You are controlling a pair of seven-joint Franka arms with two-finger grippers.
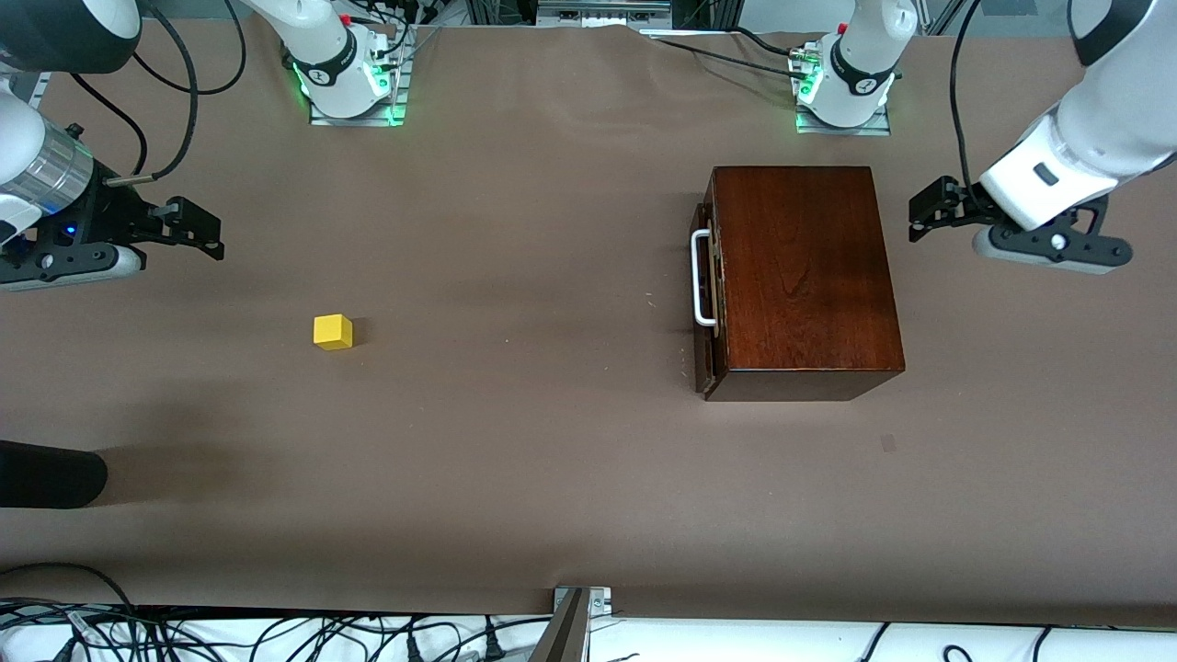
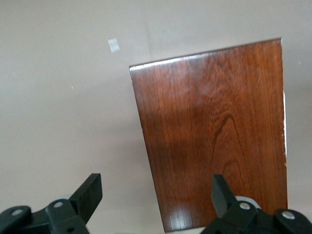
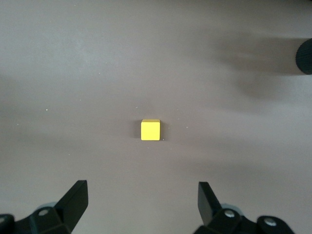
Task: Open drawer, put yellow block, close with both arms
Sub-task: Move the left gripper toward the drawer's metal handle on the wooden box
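The dark reddish-brown wooden box point(image 1: 800, 276) stands toward the left arm's end of the table. Its drawer is pushed in, and the white bar handle point(image 1: 701, 278) faces the table's middle. The yellow block point(image 1: 333, 332) lies alone on the table toward the right arm's end. My left gripper point(image 1: 931, 210) is open and empty, up over the table beside the box's back side. The left wrist view shows the box top point(image 2: 214, 131) past my left gripper point(image 2: 155, 192). My right gripper point(image 1: 198, 225) is open and empty, over the table near the block. The block shows in the right wrist view point(image 3: 150, 130), ahead of my right gripper point(image 3: 143, 197).
A black rounded object point(image 1: 46, 473) pokes in at the right arm's end of the table, nearer the front camera than the block; it also shows in the right wrist view point(image 3: 304, 57). A small tape mark point(image 1: 887, 443) lies near the box. Cables run along the table's front edge.
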